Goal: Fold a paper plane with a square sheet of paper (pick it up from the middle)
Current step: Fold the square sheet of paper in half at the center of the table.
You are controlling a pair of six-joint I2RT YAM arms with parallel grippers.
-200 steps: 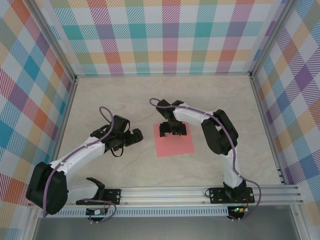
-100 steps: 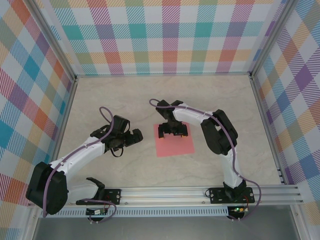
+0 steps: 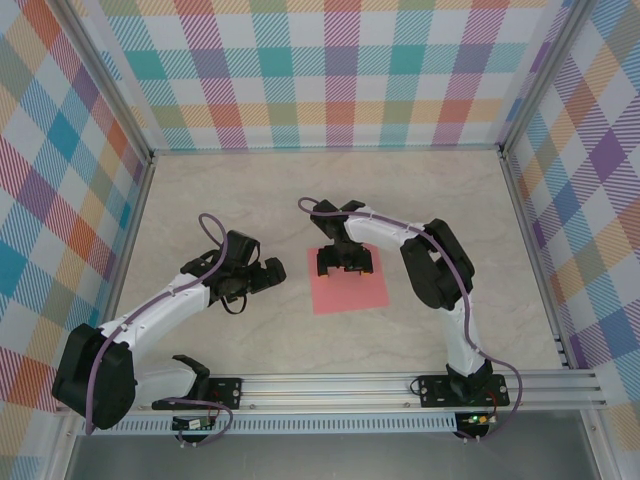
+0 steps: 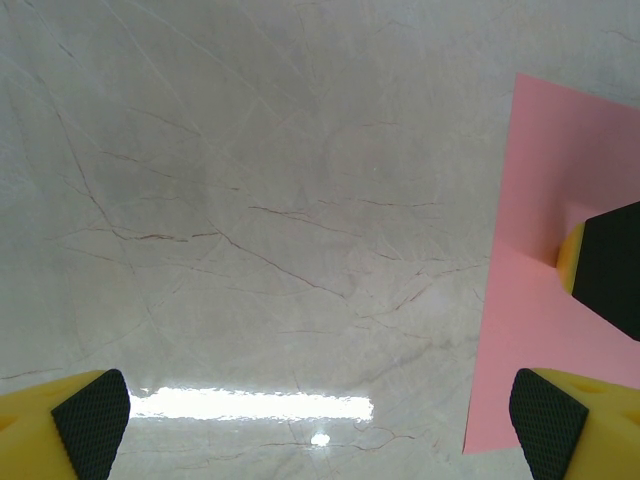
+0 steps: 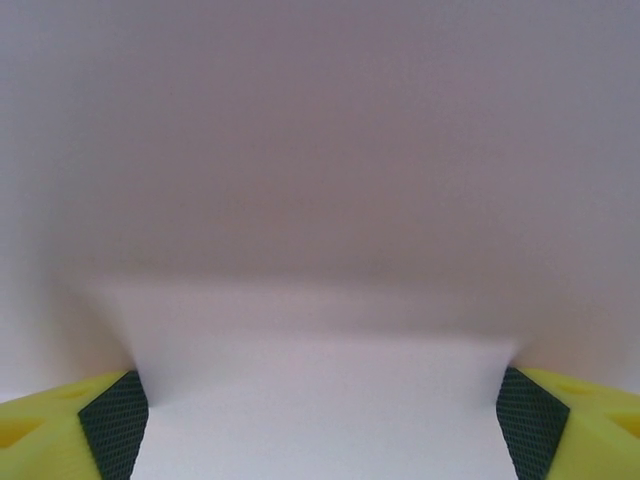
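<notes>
I observe the pink paper [image 3: 350,291] lying flat at mid-worktop [image 3: 250,200]. The right tool [image 3: 346,268] stands over its far edge, jaws spread wide. The left tool [image 3: 278,274], jaws wide apart, hangs just left of it.

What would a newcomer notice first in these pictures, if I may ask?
The salmon-pink paper lying flat mid-table stands out against the pale marble table. The right gripper sits at its far edge, jaws open, while the left gripper hovers open just left of the sheet. Bright plaid walls ring the scene.
</notes>
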